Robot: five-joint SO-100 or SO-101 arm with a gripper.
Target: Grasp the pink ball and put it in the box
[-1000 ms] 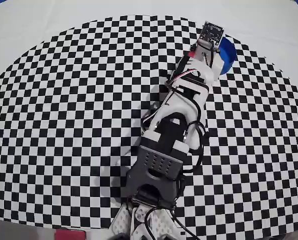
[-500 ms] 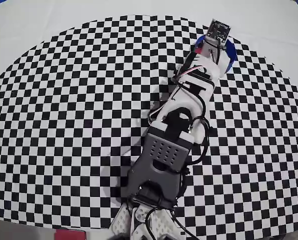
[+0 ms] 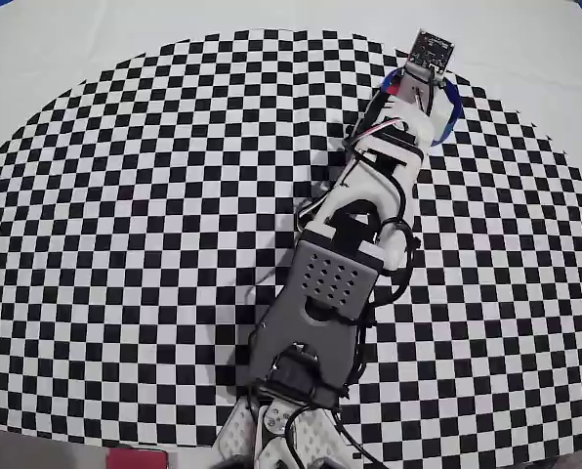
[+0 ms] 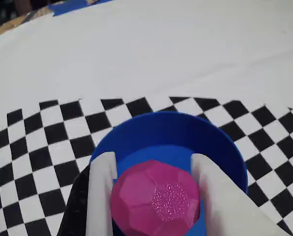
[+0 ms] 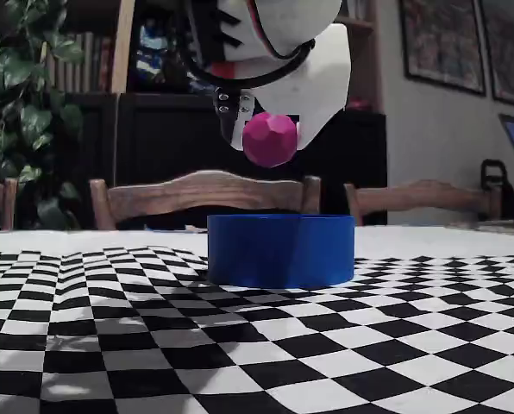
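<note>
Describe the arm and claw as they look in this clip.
The arm is mostly white plastic with black motor blocks, plus a dark grey perforated plate near its base. Black cables loop along its side, and thin red and white wires run near the wrist. A small circuit board sits at the tip. The claw has broad white fingers.

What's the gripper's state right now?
Gripper: closed on the pink ball, held in the air above the box.

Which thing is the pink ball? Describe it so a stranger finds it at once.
Find the checkered cloth, then the round blue box on it. Directly above, the gripper holds the pink ball, the only magenta, faceted sphere here.
</note>
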